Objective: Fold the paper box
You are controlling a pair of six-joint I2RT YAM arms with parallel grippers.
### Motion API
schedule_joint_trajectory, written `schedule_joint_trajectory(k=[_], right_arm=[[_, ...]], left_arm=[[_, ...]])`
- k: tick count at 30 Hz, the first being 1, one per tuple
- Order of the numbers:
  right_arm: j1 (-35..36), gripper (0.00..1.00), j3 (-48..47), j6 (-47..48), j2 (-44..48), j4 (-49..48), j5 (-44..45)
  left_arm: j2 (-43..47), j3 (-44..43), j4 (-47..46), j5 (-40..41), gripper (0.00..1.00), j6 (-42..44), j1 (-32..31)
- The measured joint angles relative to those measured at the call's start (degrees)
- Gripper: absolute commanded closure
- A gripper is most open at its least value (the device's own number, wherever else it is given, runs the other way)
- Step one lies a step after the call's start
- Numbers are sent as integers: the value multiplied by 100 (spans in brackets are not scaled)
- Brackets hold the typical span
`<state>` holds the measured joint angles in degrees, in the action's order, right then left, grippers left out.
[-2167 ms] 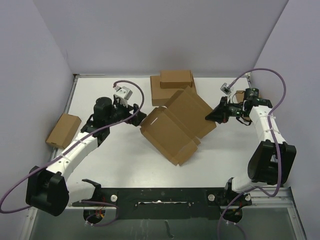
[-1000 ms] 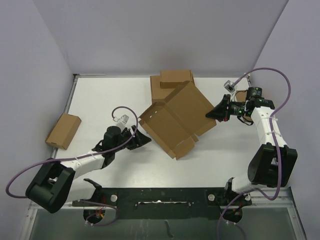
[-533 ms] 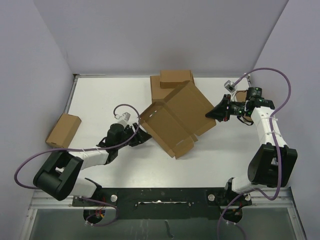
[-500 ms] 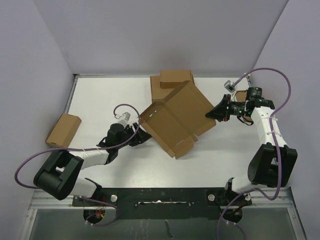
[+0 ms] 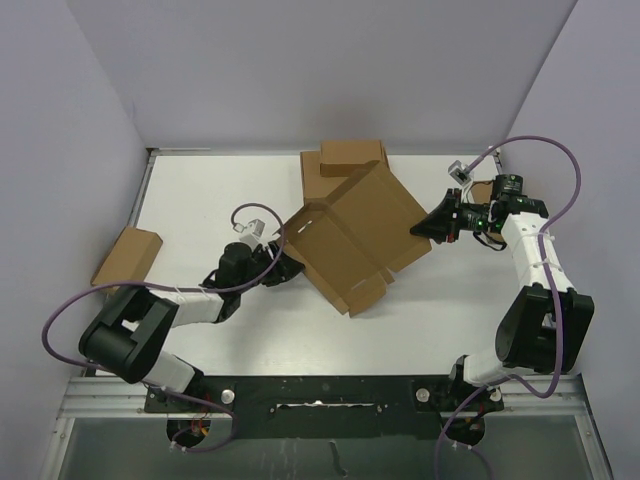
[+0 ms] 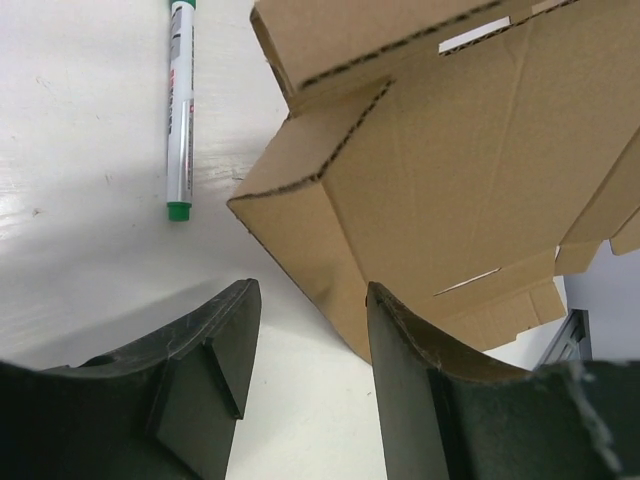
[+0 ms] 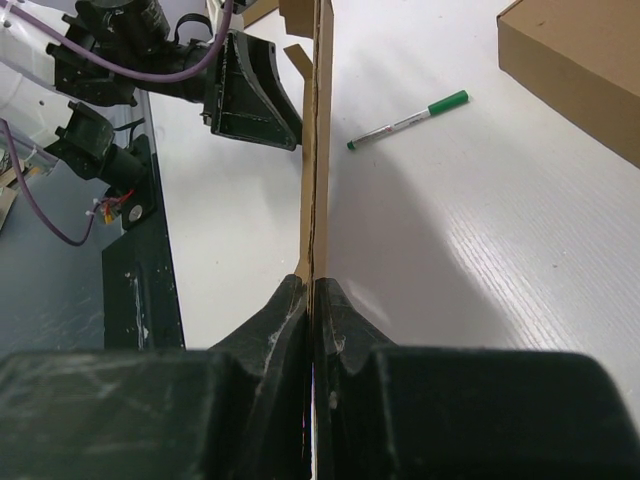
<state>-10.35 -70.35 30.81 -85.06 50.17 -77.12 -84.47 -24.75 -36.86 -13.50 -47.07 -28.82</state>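
The plain brown paper box [image 5: 350,240] stands half-folded in the middle of the tabletop [image 5: 200,200]. The right hand [image 7: 312,292] is clamped tight on the edge of its right panel. The left hand [image 6: 308,300] is partly open and holds nothing, its jaws at the box's left corner. A green-capped pen [image 6: 180,110] lies nearby; its print is too small to read.
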Motion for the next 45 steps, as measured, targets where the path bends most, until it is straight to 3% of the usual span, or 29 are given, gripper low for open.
schedule_joint_trajectory(k=[11,19,24,45], right_arm=[[33,100,0,-2,0,0,-9],[46,100,0,-2,-2,2,-28],[103,100,0,-4,-96,2,-109],[562,100,234,-815,-673,-417,-686]], left_arm=[[-254,-85,-214,0,60,81,-2],[-374,-133,-376,0,88,87,0],[-380,-138,-503,-20,98,76,0],[-549,-280,-686,-68,100,686,22]])
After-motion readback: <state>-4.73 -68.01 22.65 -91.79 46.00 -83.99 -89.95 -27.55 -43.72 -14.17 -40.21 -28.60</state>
